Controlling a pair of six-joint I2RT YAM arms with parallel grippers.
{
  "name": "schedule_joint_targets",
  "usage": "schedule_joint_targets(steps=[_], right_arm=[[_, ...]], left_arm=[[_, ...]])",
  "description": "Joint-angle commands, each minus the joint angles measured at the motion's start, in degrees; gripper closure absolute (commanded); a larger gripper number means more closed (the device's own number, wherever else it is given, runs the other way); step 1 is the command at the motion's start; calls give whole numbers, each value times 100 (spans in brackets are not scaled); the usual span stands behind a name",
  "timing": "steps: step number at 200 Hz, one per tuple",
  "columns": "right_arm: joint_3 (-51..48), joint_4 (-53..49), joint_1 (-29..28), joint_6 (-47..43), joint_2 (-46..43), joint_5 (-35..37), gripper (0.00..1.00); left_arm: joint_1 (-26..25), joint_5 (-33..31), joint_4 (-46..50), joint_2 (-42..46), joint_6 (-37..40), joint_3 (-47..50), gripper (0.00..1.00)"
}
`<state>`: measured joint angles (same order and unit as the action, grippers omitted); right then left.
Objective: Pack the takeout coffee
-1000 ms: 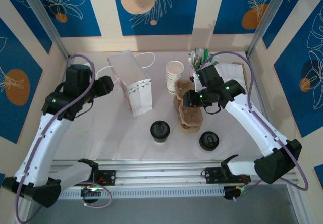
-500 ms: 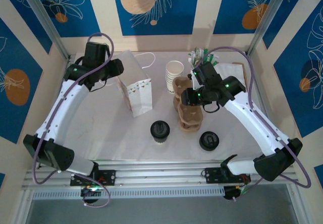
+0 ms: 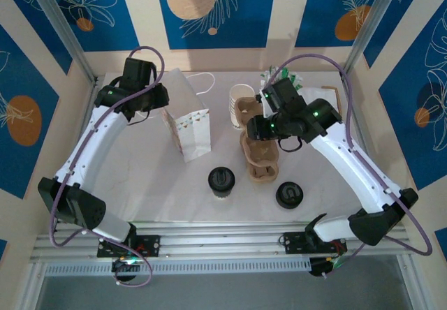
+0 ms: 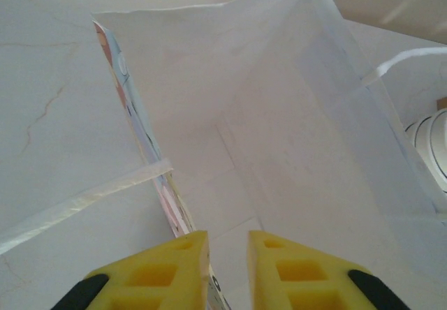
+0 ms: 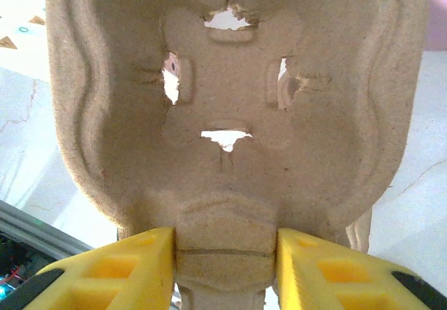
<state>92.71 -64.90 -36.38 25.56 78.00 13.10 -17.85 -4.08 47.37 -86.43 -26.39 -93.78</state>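
Note:
Two takeout coffee cups with black lids stand near the front, one (image 3: 221, 181) at centre and one (image 3: 289, 195) to its right, both untouched. A white paper bag (image 3: 188, 130) (image 4: 293, 107) stands open at the back left. My left gripper (image 3: 161, 100) (image 4: 227, 239) is over its left rim, jaws narrowed to a small gap. The bag's left wall runs down against the left finger (image 4: 183, 257). My right gripper (image 3: 258, 126) (image 5: 225, 239) is shut on a brown cardboard cup carrier (image 3: 247, 112) (image 5: 223, 79), held above the table.
More cardboard carriers (image 3: 261, 160) lie stacked under the lifted one. A stack of lidless white paper cups (image 3: 237, 100) stands just behind it, with packets (image 3: 278, 79) in the back right corner. The bag's handle (image 4: 84, 200) hangs outside on the left.
My left arm swung forward to the bag's left rim while its jaws narrowed. My right gripper lifted the carrier off the stack, toward the back left.

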Motion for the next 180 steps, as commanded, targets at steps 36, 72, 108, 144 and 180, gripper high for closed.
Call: schedule_joint_targets(steps=[36,72,108,144,180], right_arm=[[702,-68,-327,-16,292,279,58],[1108,-23,-537,-21,498,383,59],[1505,-40,-729,-51,741,504,58],[1725,-48,-855,-43,830,560,58],[2015,-53,-1007,-137,941,706,58]], left_arm=[[1,615,-133,221,92,355,86],[-8,781,-115,342,-5,473,89],[-6,850,-45,505,-15,453,94],[-9,962,-153,813,-128,425,98],[-14,1471,-290,946,-323,637,100]])
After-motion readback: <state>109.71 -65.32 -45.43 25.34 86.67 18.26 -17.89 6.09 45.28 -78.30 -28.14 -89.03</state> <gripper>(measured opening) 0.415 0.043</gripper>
